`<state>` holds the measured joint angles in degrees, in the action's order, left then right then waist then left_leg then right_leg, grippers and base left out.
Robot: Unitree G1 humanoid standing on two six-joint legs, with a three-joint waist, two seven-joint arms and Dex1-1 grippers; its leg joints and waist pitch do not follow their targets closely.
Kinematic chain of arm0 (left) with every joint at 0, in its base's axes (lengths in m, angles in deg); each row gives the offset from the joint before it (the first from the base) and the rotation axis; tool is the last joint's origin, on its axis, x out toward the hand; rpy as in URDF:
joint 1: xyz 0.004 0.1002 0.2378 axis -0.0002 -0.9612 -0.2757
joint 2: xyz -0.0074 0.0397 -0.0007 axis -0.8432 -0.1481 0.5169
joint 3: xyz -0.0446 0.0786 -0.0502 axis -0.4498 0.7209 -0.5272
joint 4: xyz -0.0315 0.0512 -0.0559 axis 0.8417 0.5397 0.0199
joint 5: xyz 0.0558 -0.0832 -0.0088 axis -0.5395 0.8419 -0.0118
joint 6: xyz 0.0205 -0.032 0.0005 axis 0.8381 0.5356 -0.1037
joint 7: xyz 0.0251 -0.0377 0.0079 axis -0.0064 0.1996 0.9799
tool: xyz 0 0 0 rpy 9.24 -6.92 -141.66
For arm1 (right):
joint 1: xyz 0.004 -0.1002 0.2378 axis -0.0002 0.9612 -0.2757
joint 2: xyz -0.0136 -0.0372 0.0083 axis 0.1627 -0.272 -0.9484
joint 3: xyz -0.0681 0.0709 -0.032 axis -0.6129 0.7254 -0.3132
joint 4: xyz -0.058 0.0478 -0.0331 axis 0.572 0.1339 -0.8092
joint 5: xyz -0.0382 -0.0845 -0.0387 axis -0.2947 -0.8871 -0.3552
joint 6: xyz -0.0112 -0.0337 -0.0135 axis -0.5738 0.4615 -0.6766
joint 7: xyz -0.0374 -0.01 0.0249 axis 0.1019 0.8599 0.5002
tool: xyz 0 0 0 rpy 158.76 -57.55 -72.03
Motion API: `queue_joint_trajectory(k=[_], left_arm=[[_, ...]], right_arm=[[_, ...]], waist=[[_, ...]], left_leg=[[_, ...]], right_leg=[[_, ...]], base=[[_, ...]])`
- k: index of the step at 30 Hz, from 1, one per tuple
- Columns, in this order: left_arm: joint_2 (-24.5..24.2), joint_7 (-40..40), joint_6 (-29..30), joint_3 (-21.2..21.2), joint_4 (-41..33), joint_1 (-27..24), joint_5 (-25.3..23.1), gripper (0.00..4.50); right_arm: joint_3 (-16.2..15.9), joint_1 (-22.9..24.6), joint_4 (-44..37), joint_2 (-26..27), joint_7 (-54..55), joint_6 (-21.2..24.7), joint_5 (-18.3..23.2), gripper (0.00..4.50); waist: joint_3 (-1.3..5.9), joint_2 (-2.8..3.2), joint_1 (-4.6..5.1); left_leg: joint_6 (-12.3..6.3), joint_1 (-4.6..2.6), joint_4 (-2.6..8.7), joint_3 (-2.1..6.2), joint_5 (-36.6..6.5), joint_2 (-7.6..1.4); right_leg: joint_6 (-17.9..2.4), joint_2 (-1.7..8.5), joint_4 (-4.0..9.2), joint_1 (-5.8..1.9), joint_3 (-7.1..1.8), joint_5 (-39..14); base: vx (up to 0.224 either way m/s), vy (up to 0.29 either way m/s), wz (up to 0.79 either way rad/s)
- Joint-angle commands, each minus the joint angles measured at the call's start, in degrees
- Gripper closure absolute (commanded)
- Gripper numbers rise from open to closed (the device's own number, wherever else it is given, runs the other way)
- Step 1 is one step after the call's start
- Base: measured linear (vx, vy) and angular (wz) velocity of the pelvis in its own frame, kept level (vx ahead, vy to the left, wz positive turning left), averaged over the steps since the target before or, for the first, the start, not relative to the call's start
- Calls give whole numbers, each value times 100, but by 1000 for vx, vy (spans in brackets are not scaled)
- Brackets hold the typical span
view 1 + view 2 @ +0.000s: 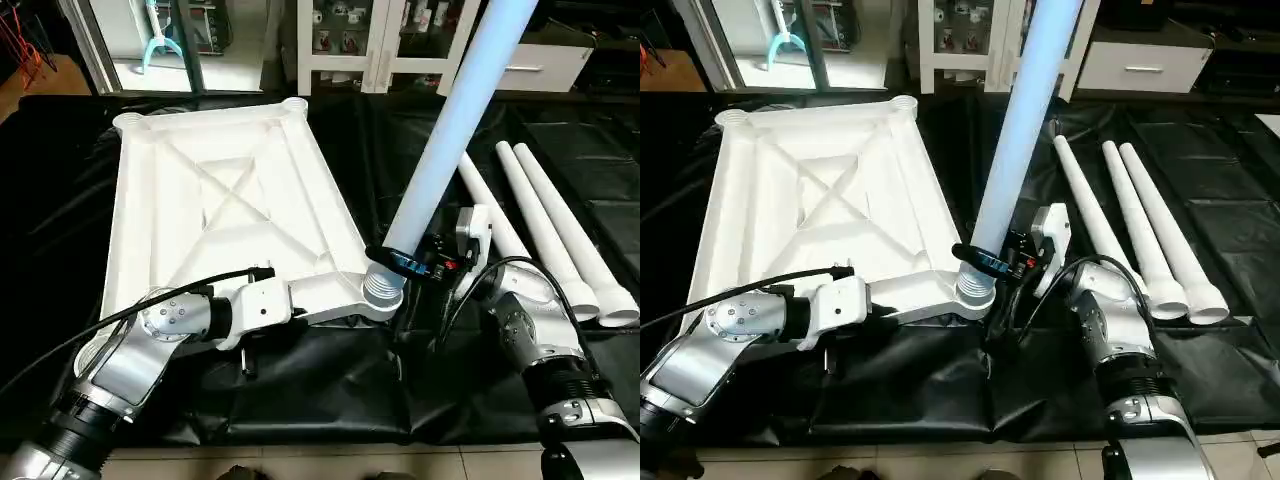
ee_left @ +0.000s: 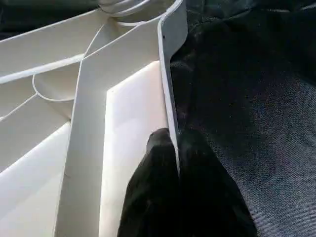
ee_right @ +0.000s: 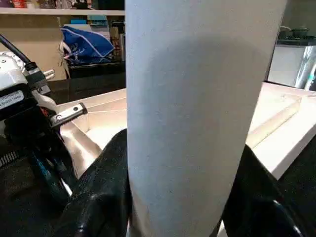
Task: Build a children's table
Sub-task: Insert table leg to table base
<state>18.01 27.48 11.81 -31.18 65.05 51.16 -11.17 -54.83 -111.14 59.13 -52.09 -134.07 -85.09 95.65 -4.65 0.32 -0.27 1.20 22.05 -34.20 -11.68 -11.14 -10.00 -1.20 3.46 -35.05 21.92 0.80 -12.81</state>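
Observation:
The children's table's white tabletop (image 1: 230, 200) lies upside down on black cloth, its X ribs facing up. My left gripper (image 2: 170, 136) is shut on the thin near rim (image 2: 168, 89), one black finger (image 2: 155, 168) inside the rim and the other outside. A long white leg (image 1: 450, 130) stands tilted up and to the right, its ribbed lower end in the near right corner socket (image 1: 383, 290). Just above the socket my right gripper (image 1: 395, 262) is shut around the leg (image 3: 197, 98). Three more legs (image 1: 560, 230) lie side by side on the cloth to the right.
Black cloth (image 1: 320, 390) covers the work surface, its front edge close to my forearms. A black cable (image 1: 150, 305) loops over my left wrist. White cabinets and a drawer unit (image 1: 540, 65) stand behind the surface.

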Motion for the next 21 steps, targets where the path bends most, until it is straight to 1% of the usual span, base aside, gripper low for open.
queue_joint_trajectory(k=[1,4,6,9,10,11,12,15,19,21], left_arm=[[-25,-118,27,235,235,-42,-126,449],[-2,-124,33,215,249,-32,-105,449],[0,-129,31,216,258,-27,-109,449],[1,-145,42,222,278,-9,-116,449],[1,-145,42,222,278,-9,-116,449],[2,-147,41,224,286,-3,-119,449],[2,-148,39,225,291,0,-122,449],[1,-155,38,227,298,5,-122,449],[0,-171,47,228,299,6,-123,449],[-4,-180,52,228,297,3,-124,449]], right_arm=[[-104,162,206,-38,-34,137,-185,265],[-120,223,108,-43,-113,229,-152,265],[-148,264,67,-48,-174,279,-142,265],[-267,449,-142,-51,-348,439,-106,265],[-267,449,-142,-51,-348,439,-106,265],[-280,480,-168,-46,-358,444,-106,265],[-284,492,-175,-42,-357,439,-108,265],[-278,500,-176,-37,-354,438,-110,265],[-261,520,-142,-37,-340,412,-156,265],[-319,531,-41,-75,-311,276,-299,265]], waist=[[240,8,30],[223,13,32],[219,8,28],[213,14,29],[218,15,22],[227,3,21],[227,9,19],[227,9,21],[210,15,23],[204,17,24]], left_leg=[[-182,-177,529,166,-1427,-390],[-123,-179,546,175,-1552,-394],[-100,-182,554,178,-1600,-396],[-96,-184,565,184,-1591,-397],[-104,-187,562,174,-1593,-395],[-116,-184,556,173,-1537,-394],[-137,-175,559,175,-1457,-395],[-162,-179,555,168,-1407,-395],[-129,-180,571,173,-1523,-400],[-90,-188,580,177,-1595,-402]], right_leg=[[-1359,426,449,-47,-220,-975],[-1301,428,472,-33,-226,-1191],[-1258,428,480,-28,-229,-1244],[-1247,424,488,-24,-232,-1239],[-1244,428,491,-25,-236,-1213],[-1256,429,482,-33,-235,-1144],[-1265,429,475,-37,-232,-1064],[-1296,427,472,-36,-230,-981],[-1285,431,487,-28,-231,-1143],[-1254,429,496,-17,-234,-1235]], base=[[0,0,0],[0,0,0],[0,0,0],[0,0,0],[0,0,0],[0,0,0],[0,0,0],[0,0,0],[0,0,0],[0,0,0]])
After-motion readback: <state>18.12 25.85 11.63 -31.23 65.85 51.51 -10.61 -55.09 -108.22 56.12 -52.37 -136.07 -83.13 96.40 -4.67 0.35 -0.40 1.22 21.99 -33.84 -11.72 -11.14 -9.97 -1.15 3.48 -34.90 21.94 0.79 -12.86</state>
